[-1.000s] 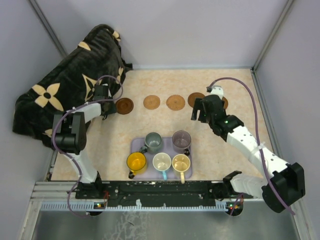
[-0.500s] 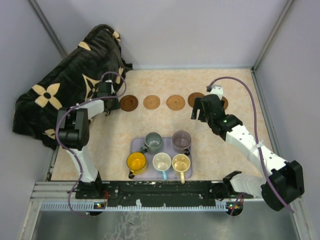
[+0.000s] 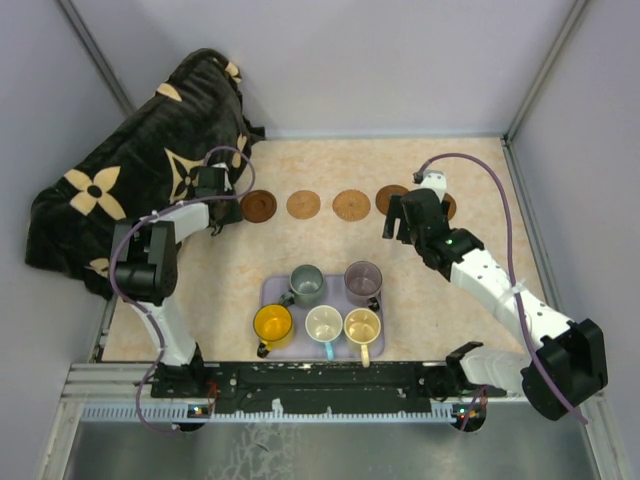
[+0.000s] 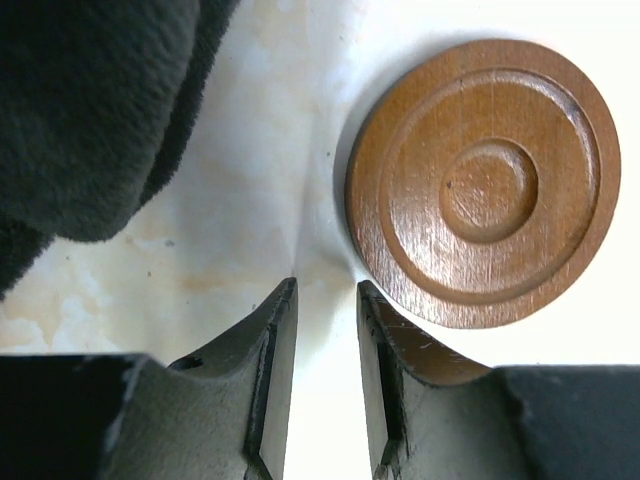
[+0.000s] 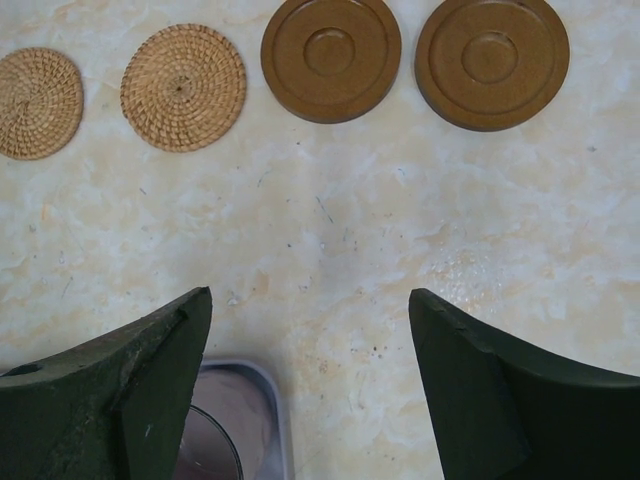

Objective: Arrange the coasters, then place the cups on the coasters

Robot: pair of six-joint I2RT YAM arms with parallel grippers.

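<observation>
Five coasters lie in a row across the far side of the table: a dark wooden coaster (image 3: 258,206) (image 4: 483,180), two woven ones (image 3: 303,204) (image 3: 351,204), and two brown wooden ones (image 3: 391,198) (image 5: 491,62). My left gripper (image 3: 228,210) (image 4: 327,290) sits just left of the dark coaster. Its jaws stand slightly open with only bare table between them. My right gripper (image 3: 397,232) (image 5: 310,300) hovers wide open and empty, nearer than the right coasters. Five cups stand on the lavender tray (image 3: 334,296): grey-green (image 3: 306,284), mauve (image 3: 362,281), yellow-orange (image 3: 272,324), cream (image 3: 324,325) and pale yellow (image 3: 361,326).
A black blanket with cream flower shapes (image 3: 130,170) (image 4: 90,100) is heaped at the back left, close to my left gripper. Grey walls close in the table at the back and on both sides. The right arm's purple cable (image 3: 500,190) loops over the far right.
The dark coaster has slid a little right and away, and my left gripper followed it. My right gripper opened slightly wider and stayed in place.
</observation>
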